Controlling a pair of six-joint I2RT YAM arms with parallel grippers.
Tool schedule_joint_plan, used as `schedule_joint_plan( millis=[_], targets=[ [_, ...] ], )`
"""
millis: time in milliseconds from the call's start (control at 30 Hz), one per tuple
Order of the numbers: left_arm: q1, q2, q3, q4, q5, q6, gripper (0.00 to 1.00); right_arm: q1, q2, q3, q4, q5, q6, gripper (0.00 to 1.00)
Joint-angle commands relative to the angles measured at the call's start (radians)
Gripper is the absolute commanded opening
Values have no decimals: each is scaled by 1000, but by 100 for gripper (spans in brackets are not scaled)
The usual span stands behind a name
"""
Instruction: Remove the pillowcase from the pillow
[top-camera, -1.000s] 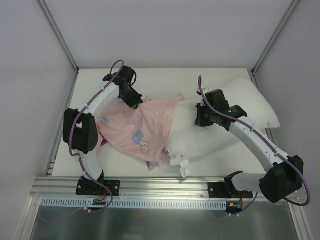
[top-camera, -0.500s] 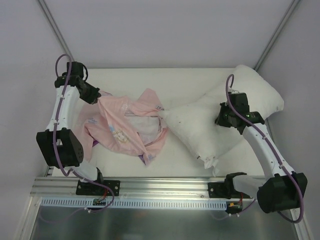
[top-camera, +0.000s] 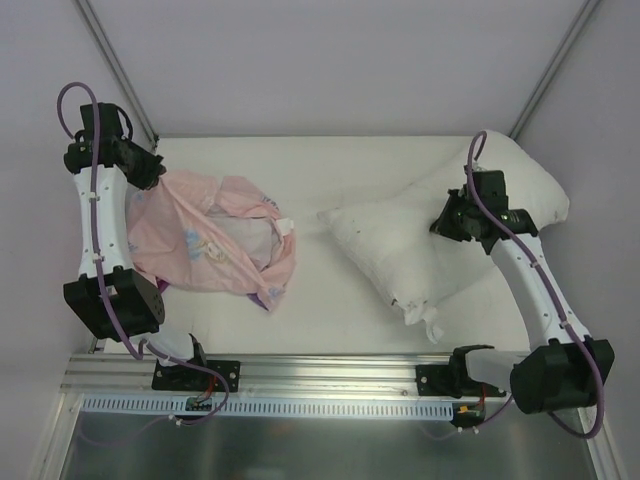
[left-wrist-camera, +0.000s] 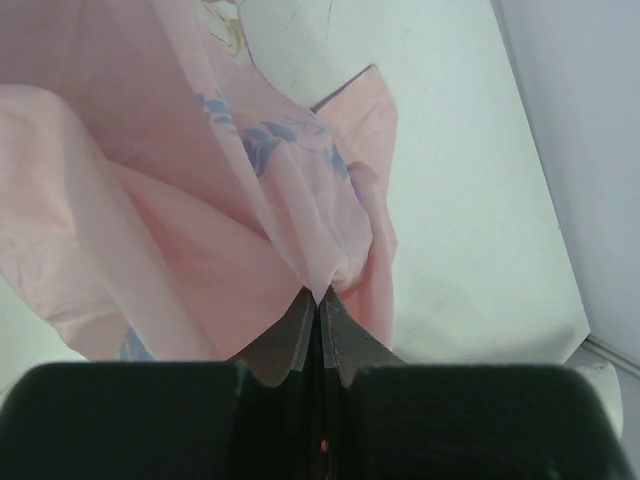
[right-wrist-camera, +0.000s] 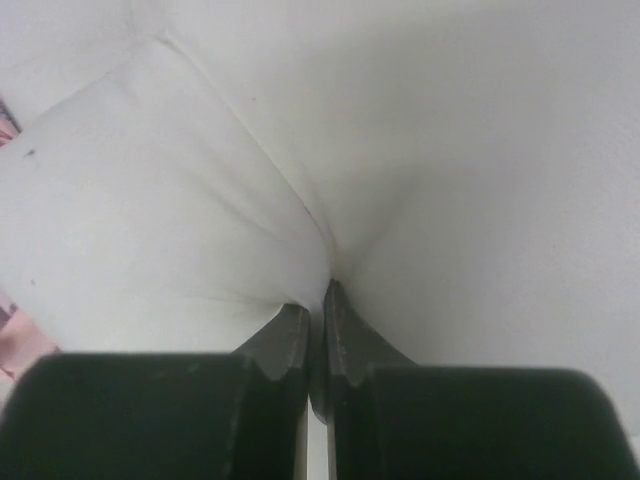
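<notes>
The pink pillowcase (top-camera: 215, 240) lies crumpled at the left of the table, inside out, apart from the pillow. My left gripper (top-camera: 150, 175) is shut on its upper left edge; in the left wrist view the pale pink pillowcase (left-wrist-camera: 200, 200) bunches into the left gripper (left-wrist-camera: 320, 297). The plain white pillow (top-camera: 400, 240) lies at the right, one end propped against the right wall. My right gripper (top-camera: 447, 225) is shut on a pinch of the pillow's cover near its middle; the right wrist view shows the white pillow (right-wrist-camera: 200, 200) creased into the right gripper (right-wrist-camera: 320, 300).
The white table (top-camera: 330, 165) is bounded by grey walls at back and sides, with metal corner posts (top-camera: 115, 70). A small tag (top-camera: 430, 325) hangs from the pillow's near corner. The arm bases (top-camera: 195, 375) sit on the front rail.
My left gripper pulled the pillowcase left and back, fully off the pillow. My right gripper drew the pillow to the right; a gap of bare table now separates the two.
</notes>
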Motion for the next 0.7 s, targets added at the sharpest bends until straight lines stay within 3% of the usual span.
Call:
schedule_joint_plan(
  millis=[0, 67, 100, 133, 200, 267, 300, 333, 367, 433, 533, 667],
  targets=[
    [-4, -34, 55, -23, -4, 65, 0, 44, 76, 152, 59, 26, 95, 1],
    [-7, -31, 75, -25, 17, 93, 25, 66, 167, 210, 82, 28, 142, 1],
    [-8, -34, 78, -23, 27, 100, 47, 75, 203, 282, 91, 37, 153, 1],
    [-20, -37, 81, -25, 31, 119, 81, 101, 240, 320, 93, 102, 155, 1],
    [-37, -51, 81, -25, 33, 143, 97, 113, 350, 427, 108, 172, 160, 1],
    [-60, -72, 66, -26, 34, 171, 99, 100, 437, 515, 111, 151, 166, 1],
    [-71, -82, 60, -31, 40, 180, 99, 92, 540, 572, 85, 113, 152, 10],
    [-95, -91, 48, -35, 33, 203, 99, 83, 594, 721, 50, 23, 144, 59],
    [-108, -114, 43, -40, 22, 212, 99, 83, 684, 803, -25, -9, 134, 77],
    [-134, -140, 23, -43, 10, 240, 99, 86, 741, 1010, -85, -43, 89, 98],
    [-189, -175, 11, -43, 5, 263, 99, 93, 731, 1079, -124, -70, 60, 100],
    [-270, -200, 8, -37, -2, 268, 99, 112, 593, 947, -117, -52, 23, 97]
  ],
)
